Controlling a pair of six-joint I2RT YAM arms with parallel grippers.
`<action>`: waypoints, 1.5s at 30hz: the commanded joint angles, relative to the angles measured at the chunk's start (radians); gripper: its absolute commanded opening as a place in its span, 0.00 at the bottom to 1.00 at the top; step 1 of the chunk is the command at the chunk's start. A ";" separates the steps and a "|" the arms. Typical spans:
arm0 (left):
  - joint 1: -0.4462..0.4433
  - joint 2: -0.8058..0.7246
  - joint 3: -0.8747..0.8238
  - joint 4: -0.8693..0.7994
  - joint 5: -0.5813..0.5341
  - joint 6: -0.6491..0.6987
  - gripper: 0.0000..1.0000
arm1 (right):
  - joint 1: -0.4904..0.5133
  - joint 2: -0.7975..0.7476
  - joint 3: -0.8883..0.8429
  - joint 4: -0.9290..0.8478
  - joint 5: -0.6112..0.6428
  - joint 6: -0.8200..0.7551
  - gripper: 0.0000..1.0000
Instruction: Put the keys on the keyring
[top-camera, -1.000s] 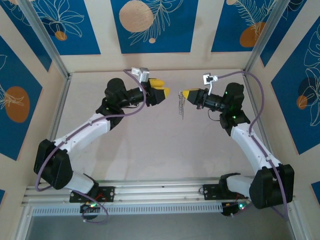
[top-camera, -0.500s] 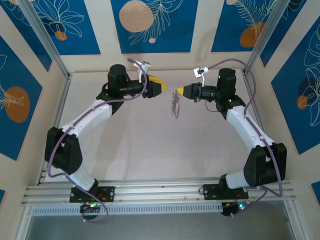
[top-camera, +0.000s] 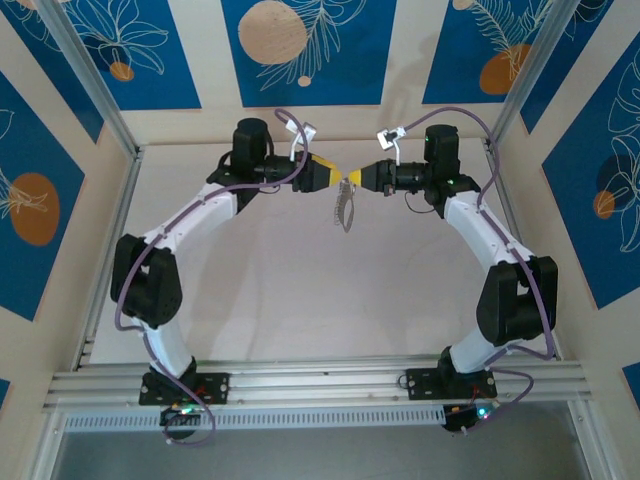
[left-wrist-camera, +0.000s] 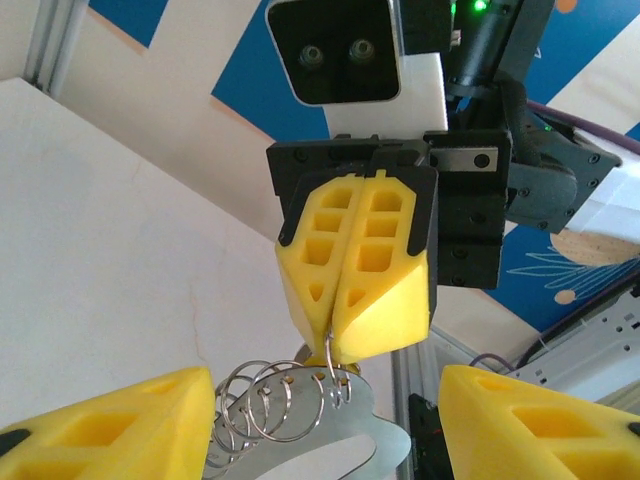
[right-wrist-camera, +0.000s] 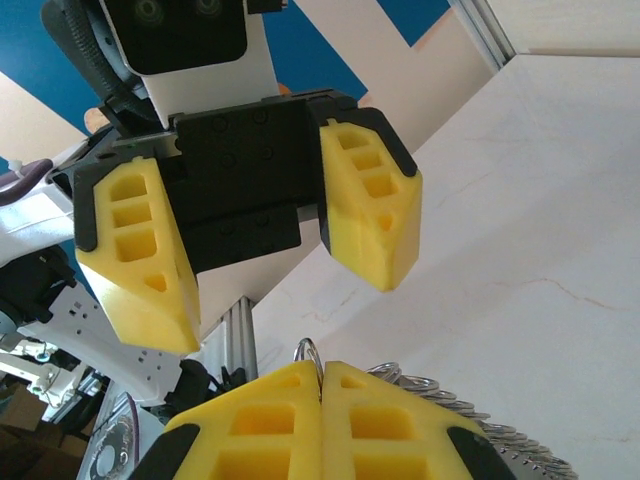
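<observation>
Currently right tool (right-wrist-camera: 320, 372) pinching keyring (right-wrist-camera: 307, 350), metal plate with empty split rings dangling below; left tool (top-camera: 336, 178) spread.

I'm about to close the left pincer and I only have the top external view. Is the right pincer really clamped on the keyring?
Observer: Yes. The left wrist view shows the right pincer shut, with a thin wire loop, apparently the keyring, pinched at its tip.
Operator: Where do the keys sit?
Observer: No keys are in view; a flat metal plate hangs just below that tip, with small empty split rings.
Operator: And my left pincer?
Observer: The right wrist view shows the left pincer open, fingers spread wide, facing the right pincer's tip.
</observation>
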 joint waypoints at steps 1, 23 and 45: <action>0.007 0.026 0.048 -0.016 0.050 0.013 0.60 | 0.003 0.005 0.046 -0.031 -0.047 -0.033 0.00; 0.009 0.054 0.098 -0.081 0.100 0.058 0.40 | 0.040 0.021 0.070 -0.061 -0.033 -0.049 0.00; 0.031 0.036 0.051 -0.052 0.185 0.037 0.31 | 0.041 0.025 0.060 -0.053 -0.004 -0.042 0.00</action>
